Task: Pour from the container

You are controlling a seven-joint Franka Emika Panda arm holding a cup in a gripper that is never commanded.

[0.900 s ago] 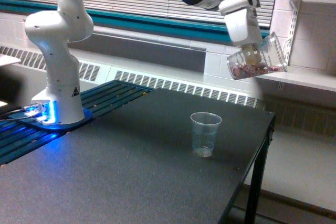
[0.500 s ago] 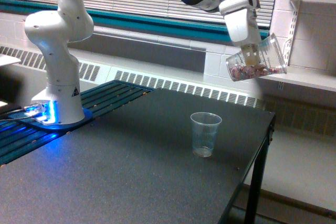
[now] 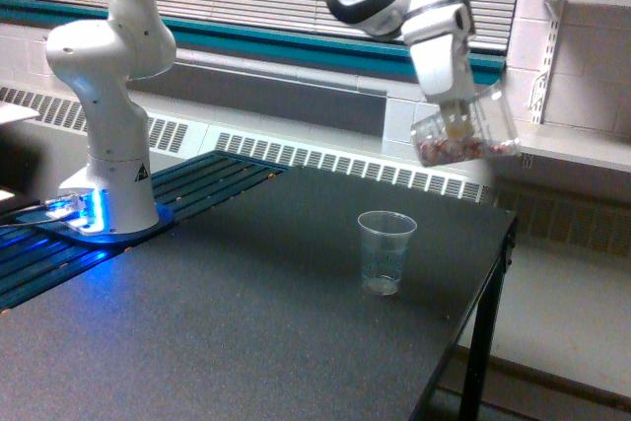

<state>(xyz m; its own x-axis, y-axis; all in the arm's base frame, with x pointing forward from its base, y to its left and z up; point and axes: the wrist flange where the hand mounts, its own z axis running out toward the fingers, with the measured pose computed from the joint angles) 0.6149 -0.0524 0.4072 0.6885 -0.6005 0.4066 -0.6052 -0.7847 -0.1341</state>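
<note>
Two clear cups were seen. One, the cup (image 3: 463, 135), was held up in the air by the gripper (image 3: 456, 117), high over the far side of the table (image 3: 246, 293). It was pinched just under the white hand, with the fingers clamped on its wall. It was tipped nearly on its side, and its picture was blurred. Small reddish bits (image 3: 449, 150) were seen lying in its low part. The other, a thin cup (image 3: 385, 252), was stood upright on the dark table, below the held one and a bit toward the exterior view's left. The two cups were kept well apart. The arm base (image 3: 108, 184) was set at the table's far corner on the exterior view's left, with a blue light beside it.
</note>
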